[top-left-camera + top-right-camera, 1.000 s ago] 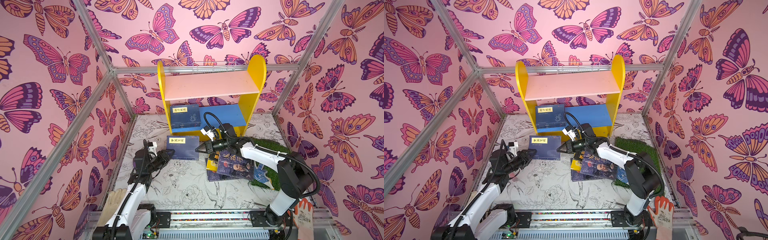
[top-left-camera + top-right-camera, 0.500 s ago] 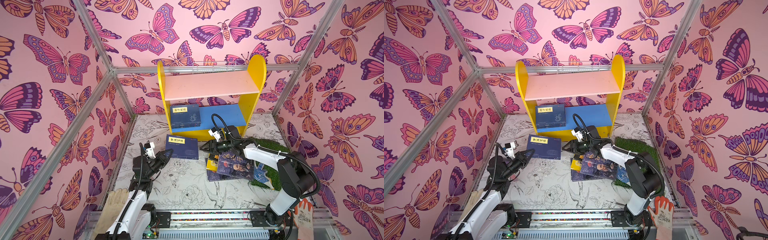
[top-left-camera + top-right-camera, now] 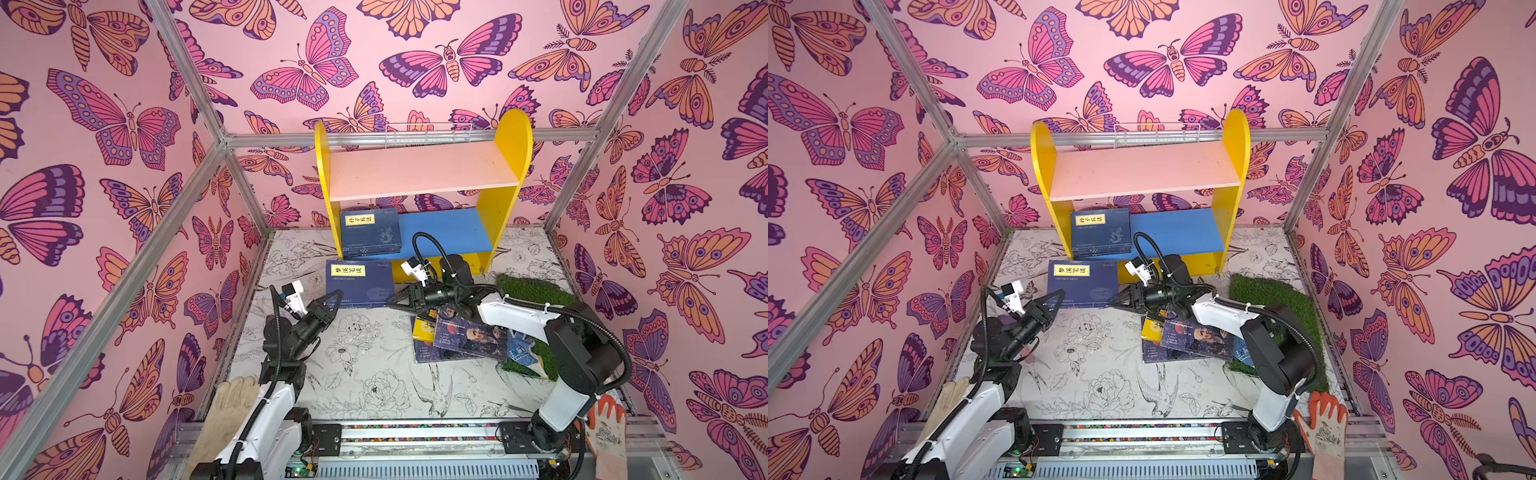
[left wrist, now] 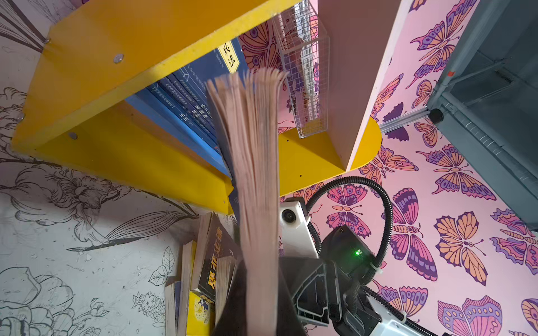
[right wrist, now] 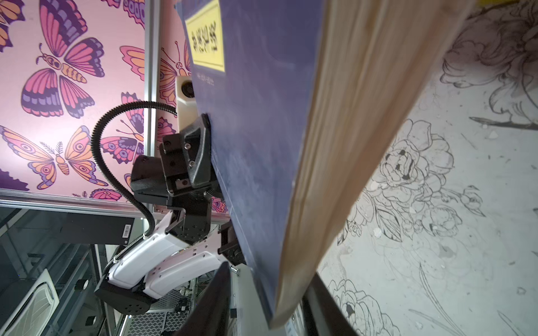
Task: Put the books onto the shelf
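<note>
My left gripper (image 3: 336, 296) is clamped on the near left corner of a navy book (image 3: 359, 284). The book is a thick paperback with a matte cover and a rectangular yellow title label. It hangs just in front of the shelf (image 3: 419, 174), cover facing up. In the left wrist view its pale page edges (image 4: 253, 174) fan out from between my fingers.

My right gripper (image 3: 390, 300) is at the book's other near corner. Its jaws are parted with that corner between them, and a gap shows on the cover side, so they are not pressing it.

The shelf has yellow round-topped side panels, a pale pink upper board and a blue lower board. On the blue board, against the panel on my left, lies a navy stack (image 3: 370, 232) with a yellow label of the same kind.

In front of the shelf's other panel a loose pile (image 3: 457, 336) of glossy paperbacks lies on the ink-drawn floor sheet (image 3: 365, 374). A book with an old man's portrait is on top and a yellow one lies beneath, beside a shaggy green mat (image 3: 536, 286).
</note>
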`<state>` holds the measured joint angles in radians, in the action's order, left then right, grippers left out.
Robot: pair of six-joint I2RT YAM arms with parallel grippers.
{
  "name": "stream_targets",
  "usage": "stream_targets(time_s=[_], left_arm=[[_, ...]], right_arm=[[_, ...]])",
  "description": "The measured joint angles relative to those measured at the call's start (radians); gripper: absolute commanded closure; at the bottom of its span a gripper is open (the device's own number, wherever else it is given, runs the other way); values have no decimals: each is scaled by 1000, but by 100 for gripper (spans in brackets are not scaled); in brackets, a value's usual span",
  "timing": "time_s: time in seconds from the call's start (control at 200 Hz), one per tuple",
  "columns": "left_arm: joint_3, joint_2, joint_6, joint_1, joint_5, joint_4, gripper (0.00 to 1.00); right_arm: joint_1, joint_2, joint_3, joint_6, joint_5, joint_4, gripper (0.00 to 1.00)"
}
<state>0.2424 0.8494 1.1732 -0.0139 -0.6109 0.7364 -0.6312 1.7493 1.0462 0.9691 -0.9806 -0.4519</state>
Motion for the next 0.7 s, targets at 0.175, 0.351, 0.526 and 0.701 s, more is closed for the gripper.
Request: stream_targets(time_s=[0.175, 0.351, 0.526, 0.701], left_arm=[[-23, -3, 11, -1, 43, 26, 93], [-40, -13, -3, 1, 58, -14, 52], [-45, -64, -21, 2, 78, -136, 43], [-42, -128, -40, 2, 181, -338, 43]], right_arm=[[0, 22, 3, 103, 23, -111, 99], [-6, 1, 4, 101, 64, -117, 100], [0, -73, 4, 49, 106, -65, 100], [54, -174, 4, -39, 105, 60, 100]])
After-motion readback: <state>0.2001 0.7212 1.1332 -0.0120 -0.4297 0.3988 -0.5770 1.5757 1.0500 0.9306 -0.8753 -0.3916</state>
